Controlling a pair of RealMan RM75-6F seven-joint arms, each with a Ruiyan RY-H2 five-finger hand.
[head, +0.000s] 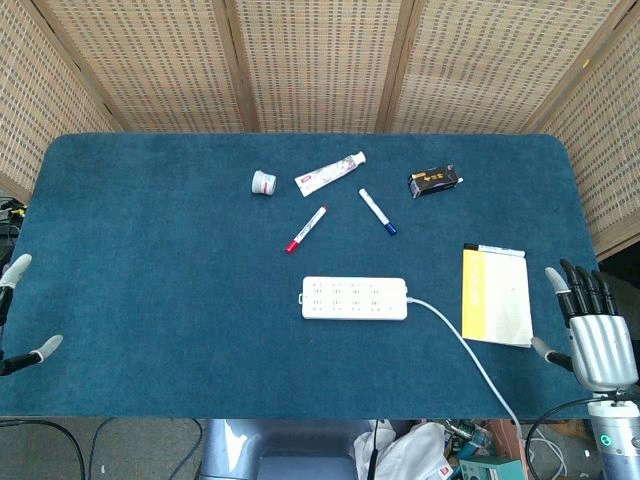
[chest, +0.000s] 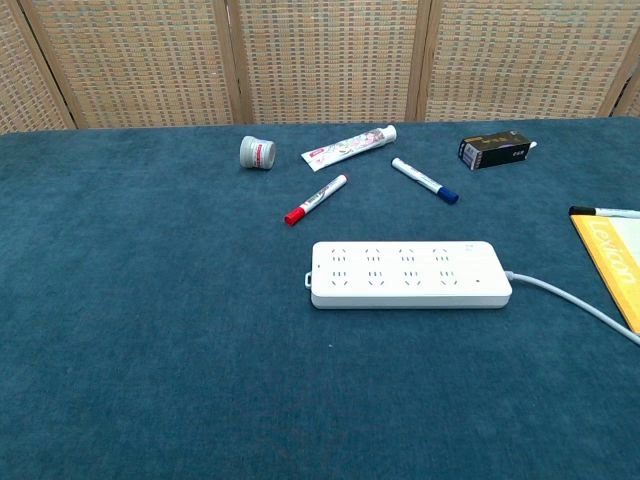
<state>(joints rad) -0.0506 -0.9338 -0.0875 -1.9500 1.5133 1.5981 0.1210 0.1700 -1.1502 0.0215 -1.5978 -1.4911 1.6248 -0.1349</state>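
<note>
Nothing is in hand yet: both hands sit at the near corners of the blue table (head: 150, 240), holding nothing. The right hand (head: 592, 330) rests at the near right edge, its fingers straight, apart and pointing to the far side, with the yellow notepad (head: 497, 296) just to its left as the closest thing. Of the left hand (head: 20, 315), only pale fingertips show at the near left edge, apart from each other and touching no object. The white power strip (chest: 408, 273) lies in the middle, its cable (head: 470, 345) running off the near right. Farther off lie a red marker (chest: 316, 200), a blue marker (chest: 425, 181), a toothpaste tube (chest: 350, 147), a small jar (chest: 257, 153) and a black box (chest: 495, 151), all untouched as they lie.
</note>
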